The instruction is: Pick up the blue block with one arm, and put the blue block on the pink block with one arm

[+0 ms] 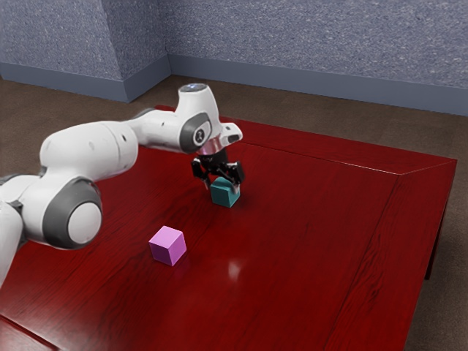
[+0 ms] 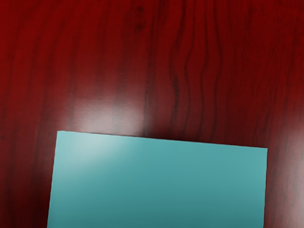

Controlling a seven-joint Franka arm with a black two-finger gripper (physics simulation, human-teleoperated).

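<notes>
Hand point(image 1: 219, 181) is down on top of the blue block point(image 1: 225, 196), pointing at the bench point(image 1: 329, 219). From the side I can't tell if it's actually gripping the block or just sitting over it. In the wrist view the block's flat teal face is right under the hand, with red wood grain beyond it and a dark shadow line along its far edge.

The block is mid-bench, nearer the far edge than the near one. The pink block point(image 1: 167, 245) is on the bench toward the near edge, to the exterior view's left of the blue one. They're clearly apart, with bare wood between them.

There's a wide run of open top on the exterior view's right, out to the bench's corner. The far edge runs just behind the hand. The arm point(image 1: 110, 157) comes in from the exterior view's left, above the bench. Past the bench there's brown floor point(image 1: 307, 110) and a grey-blue wall point(image 1: 329, 36).
</notes>
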